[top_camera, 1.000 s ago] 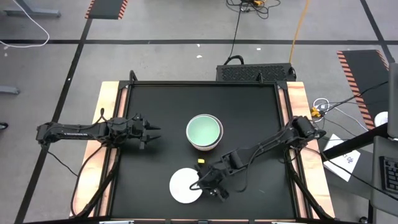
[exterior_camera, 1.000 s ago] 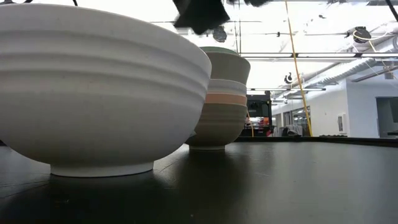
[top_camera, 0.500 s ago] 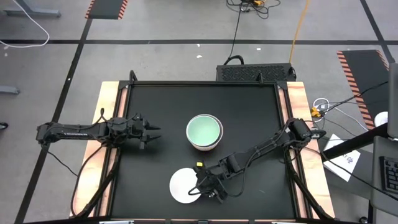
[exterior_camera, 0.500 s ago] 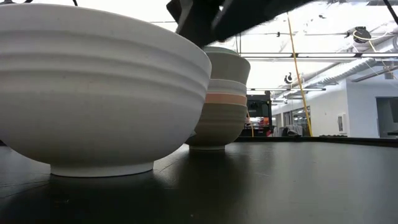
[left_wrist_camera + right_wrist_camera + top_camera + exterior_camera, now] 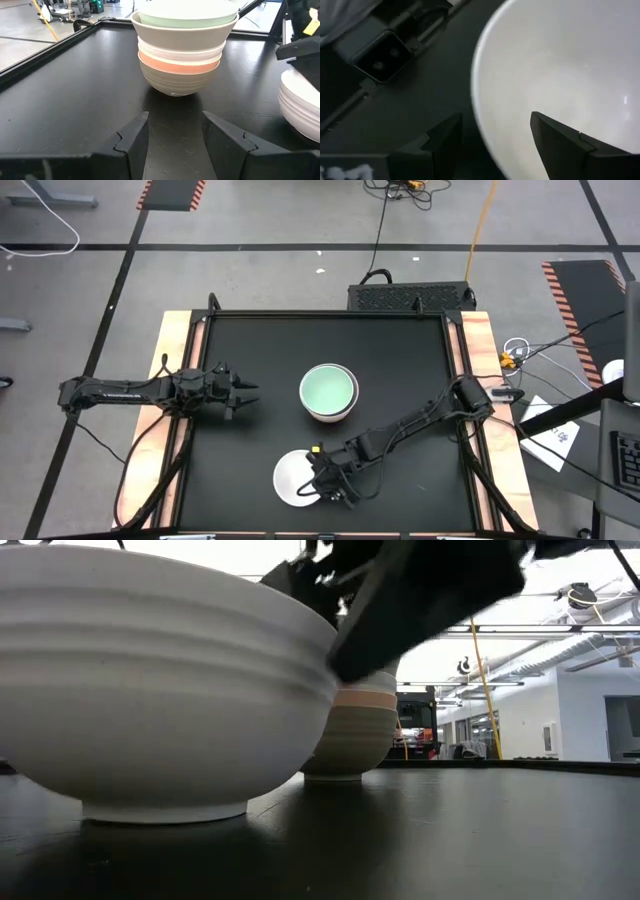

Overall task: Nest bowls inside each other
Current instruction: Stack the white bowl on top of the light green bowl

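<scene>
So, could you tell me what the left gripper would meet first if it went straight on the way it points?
Most likely the stack of nested bowls. The open left gripper points straight at its base across bare table, with nothing between them.

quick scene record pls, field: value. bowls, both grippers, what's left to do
stack: nested bowls mid-table, mint green on top; beige, white, orange-coral, olive-grey rims below it in the left wrist view
loose bowl: white bowl near the front edge, upright, apart from the stack
right gripper: open, fingers straddling the white bowl's rim, one inside, one outside; not closed on it
left gripper: open, empty, waiting left of the stack
table: black top
remaining: white bowl not yet nested
</scene>
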Controlling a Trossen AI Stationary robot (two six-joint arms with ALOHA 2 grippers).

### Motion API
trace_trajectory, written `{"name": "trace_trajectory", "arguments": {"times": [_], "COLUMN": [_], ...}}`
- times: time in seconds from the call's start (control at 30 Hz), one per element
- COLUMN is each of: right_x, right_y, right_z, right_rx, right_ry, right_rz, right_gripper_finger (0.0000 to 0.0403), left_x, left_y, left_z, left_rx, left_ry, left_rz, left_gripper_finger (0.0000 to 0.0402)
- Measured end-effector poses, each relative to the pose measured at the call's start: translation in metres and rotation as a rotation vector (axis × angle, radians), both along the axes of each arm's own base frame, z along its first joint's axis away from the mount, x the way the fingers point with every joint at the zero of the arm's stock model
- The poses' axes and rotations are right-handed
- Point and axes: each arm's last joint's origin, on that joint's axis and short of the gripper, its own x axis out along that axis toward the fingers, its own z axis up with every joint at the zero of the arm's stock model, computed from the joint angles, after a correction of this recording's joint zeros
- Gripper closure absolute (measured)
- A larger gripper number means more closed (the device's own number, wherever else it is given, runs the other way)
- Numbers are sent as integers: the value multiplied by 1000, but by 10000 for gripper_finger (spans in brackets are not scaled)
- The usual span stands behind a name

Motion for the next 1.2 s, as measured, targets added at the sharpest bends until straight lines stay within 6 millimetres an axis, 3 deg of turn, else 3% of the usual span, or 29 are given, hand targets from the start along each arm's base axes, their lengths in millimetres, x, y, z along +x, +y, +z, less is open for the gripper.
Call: {"name": "trace_trajectory", "arguments": {"times": [0.47, 0.77, 1.0, 1.2], "right_x": [4, 4, 4, 5], "right_y": [1, 1, 1, 1], "right_z": [2, 2, 2, 3], "right_rx": [15, 5, -6, -3], "right_ry": [-51, -53, -67, -76], "right_rz": [5, 21, 42, 33], "right_gripper_finger": [196, 278, 386, 398], "left_x": [0, 0, 0, 0], "left_y": [0, 0, 0, 0], "left_z": [-1, -1, -1, -1], "left_rx": [0, 6, 6, 5], "left_ry": [8, 9, 10, 11], "left_rz": [-1, -2, -2, -2], "left_gripper_finger": [220, 220, 220, 220]}}
